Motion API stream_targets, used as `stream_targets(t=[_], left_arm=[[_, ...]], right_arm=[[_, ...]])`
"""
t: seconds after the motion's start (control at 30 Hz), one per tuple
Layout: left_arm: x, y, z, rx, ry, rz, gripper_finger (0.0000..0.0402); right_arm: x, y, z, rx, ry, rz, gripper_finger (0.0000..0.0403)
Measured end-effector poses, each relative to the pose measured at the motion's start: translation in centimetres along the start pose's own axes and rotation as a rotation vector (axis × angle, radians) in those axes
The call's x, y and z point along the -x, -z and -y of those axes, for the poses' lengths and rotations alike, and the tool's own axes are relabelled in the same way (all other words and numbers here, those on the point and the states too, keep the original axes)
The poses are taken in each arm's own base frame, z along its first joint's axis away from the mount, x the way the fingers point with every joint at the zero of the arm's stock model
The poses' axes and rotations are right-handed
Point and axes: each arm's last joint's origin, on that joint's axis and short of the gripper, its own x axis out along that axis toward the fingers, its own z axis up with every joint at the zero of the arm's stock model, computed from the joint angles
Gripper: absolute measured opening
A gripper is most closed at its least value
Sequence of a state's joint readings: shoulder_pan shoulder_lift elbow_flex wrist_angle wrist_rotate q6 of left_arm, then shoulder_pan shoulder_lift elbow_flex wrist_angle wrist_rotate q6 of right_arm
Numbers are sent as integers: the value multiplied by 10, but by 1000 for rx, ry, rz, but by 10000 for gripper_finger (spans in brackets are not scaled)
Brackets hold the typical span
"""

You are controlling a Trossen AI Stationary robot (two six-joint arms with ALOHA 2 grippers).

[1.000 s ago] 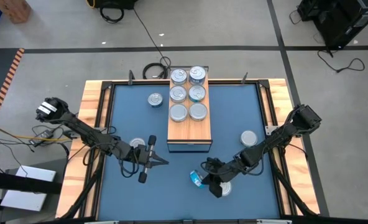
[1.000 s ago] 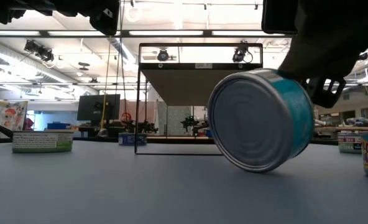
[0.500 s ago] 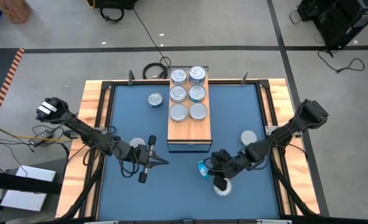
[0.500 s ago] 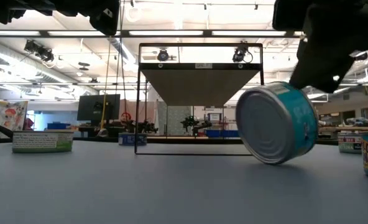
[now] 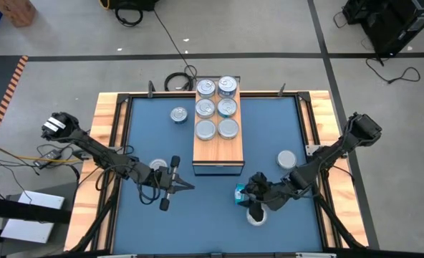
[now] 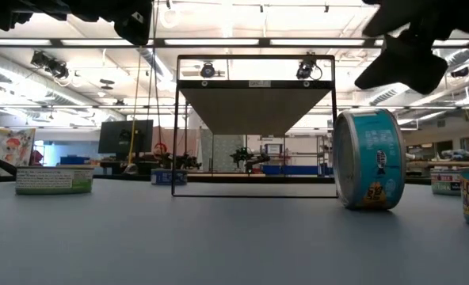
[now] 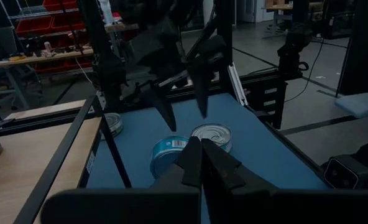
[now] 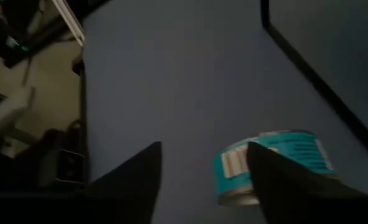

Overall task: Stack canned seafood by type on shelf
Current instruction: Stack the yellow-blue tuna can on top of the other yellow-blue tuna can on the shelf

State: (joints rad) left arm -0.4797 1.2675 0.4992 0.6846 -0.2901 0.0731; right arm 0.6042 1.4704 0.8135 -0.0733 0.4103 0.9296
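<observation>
Waiting on the left side of the mat, my left gripper [image 5: 175, 185] keeps its fingers pressed together, empty, same spot as a second ago, with one flat tin [image 5: 157, 165] lying just beside that arm. A loose tin [image 5: 179, 115] sits near the far left of the shelf [image 5: 218, 150]. Six silver-lidded tins [image 5: 218, 107] stand in two rows on the shelf's far half; nothing there changed.

Changes are all at the right: a second ago my right gripper [image 5: 253, 197] clamped the teal tin [image 5: 240, 194] tilted off the mat. Now my fingers [image 8: 137, 177] are spread apart and clear of it, and the tin stands on its edge on the mat, in front of the shelf's near end, closer to the shelf than before. In the low view the tin [image 6: 371, 160] stands upright on its rim with my gripper lifted above it. The right arm reaches low across the mat from the right edge. Another tin [image 5: 256, 214] lies flat under my wrist, and one more [image 5: 286, 158] lies farther right.
</observation>
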Motion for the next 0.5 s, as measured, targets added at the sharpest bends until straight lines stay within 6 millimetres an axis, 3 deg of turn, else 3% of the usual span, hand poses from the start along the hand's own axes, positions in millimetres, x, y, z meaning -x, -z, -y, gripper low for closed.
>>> stream_targets(t=[0.13,0.23,0.33,0.5], left_arm=[[0,0,0,0,-1,0,5],[0,0,0,0,-6,-2,5],[0,0,0,-1,-7,-4,5],[0,0,0,-1,-8,-3,5]], right_arm=[[3,2,-6,-22,-17,33,302],[4,5,-8,-28,-7,48,300],[9,4,-12,-1,27,12,258],[17,4,-7,17,172,-84,120]])
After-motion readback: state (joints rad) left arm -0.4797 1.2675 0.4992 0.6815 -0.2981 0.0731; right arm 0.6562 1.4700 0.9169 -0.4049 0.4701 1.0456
